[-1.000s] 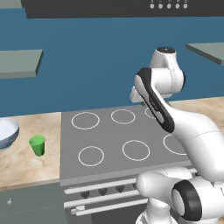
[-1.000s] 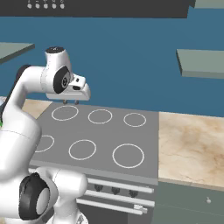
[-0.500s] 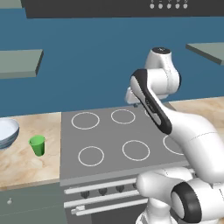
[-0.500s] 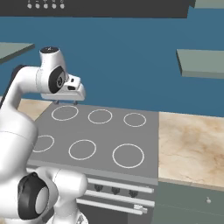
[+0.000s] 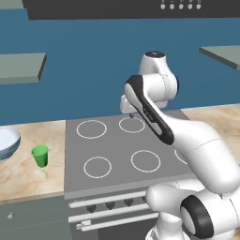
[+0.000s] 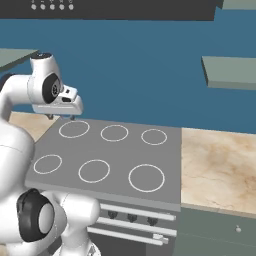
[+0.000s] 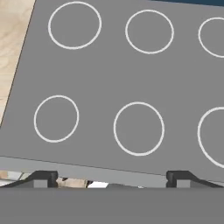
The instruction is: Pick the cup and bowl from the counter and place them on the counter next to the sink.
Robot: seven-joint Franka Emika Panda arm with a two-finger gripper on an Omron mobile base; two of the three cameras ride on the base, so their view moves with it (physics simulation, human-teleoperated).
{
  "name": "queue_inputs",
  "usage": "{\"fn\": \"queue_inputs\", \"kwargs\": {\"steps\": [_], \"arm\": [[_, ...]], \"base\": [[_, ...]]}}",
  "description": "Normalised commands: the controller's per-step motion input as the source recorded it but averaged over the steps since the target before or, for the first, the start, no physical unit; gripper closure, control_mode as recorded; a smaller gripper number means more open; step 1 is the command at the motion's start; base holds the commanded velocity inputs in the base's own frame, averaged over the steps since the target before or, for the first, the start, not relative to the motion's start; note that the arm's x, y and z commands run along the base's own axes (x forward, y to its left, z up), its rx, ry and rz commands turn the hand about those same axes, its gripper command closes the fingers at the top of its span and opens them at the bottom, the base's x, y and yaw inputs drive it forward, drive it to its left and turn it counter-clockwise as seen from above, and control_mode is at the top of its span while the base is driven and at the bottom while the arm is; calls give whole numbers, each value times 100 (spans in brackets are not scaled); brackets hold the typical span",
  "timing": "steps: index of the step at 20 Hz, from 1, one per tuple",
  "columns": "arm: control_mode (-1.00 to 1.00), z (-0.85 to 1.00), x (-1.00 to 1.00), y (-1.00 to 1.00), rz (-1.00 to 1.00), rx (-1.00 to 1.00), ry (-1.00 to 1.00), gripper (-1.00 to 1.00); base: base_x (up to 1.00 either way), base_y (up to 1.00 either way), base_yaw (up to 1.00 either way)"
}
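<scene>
The small green cup (image 5: 40,155) stands upright on the beige counter (image 5: 23,173) left of the stove. The pale blue-white bowl (image 5: 7,142) sits behind it to the left, cut by the frame edge. My gripper (image 5: 130,112) hangs above the back burners of the stovetop, well to the right of both and apart from them. From the right base view the gripper (image 6: 61,118) is over the stove's far left corner. In the hand view the fingertips (image 7: 41,178) stand wide apart with nothing between them, so the gripper (image 7: 111,179) is open. The sink is out of view.
The grey stovetop (image 5: 122,150) with white ring burners lies under the hand. A strip of counter (image 7: 13,43) shows beside it in the hand view. More beige counter (image 6: 220,160) runs to the stove's right. Grey shelves (image 6: 230,70) hang on the blue wall.
The arm has swung steadily to the left, carrying the gripper across the back of the stove toward the cup's side. Cup and bowl have not moved.
</scene>
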Motion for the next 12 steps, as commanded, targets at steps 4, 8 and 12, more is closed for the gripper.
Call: {"fn": "queue_inputs", "kwargs": {"steps": [4, 8, 12], "arm": [[-100, -6, -23, 76, 0, 0, 6, -100], [-100, -23, -46, 26, 0, 10, 3, -100], [-100, -28, -33, 7, 0, 14, 2, -100]], "base": [[0, 0, 0], [0, 0, 0], [0, 0, 0]]}}
